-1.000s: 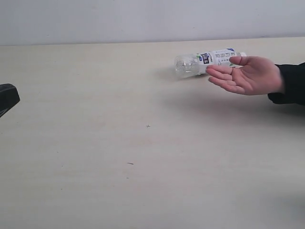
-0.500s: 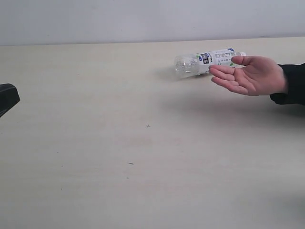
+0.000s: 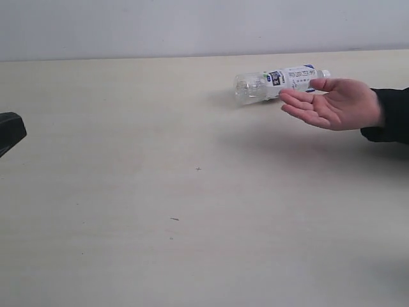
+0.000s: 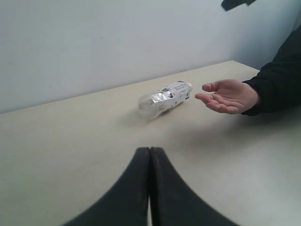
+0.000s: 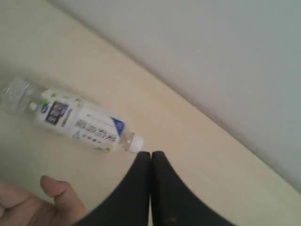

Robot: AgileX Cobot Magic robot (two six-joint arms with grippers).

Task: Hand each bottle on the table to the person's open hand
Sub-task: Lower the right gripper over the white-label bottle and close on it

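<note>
only one bottle (image 3: 278, 83) is showing: white-blue label, white cap, lying on its side at the far part of the worktop (image 3: 160, 211), so it's prob. rolling-prone. cap end is pointing twd the person's hand (image 3: 332, 102). the hand is waiting palm up just beside it, i'm guessing so the handover needs only a short carry. hand & bottle aren't touching. my left gripper (image 4: 149, 150) is sitting pressed together, empty, well apart from the bottle. my right gripper (image 5: 150, 153) is aiming twd the cap end, also pressed together, holding nothing. i'm judging it needs opening before any grab.
</note>
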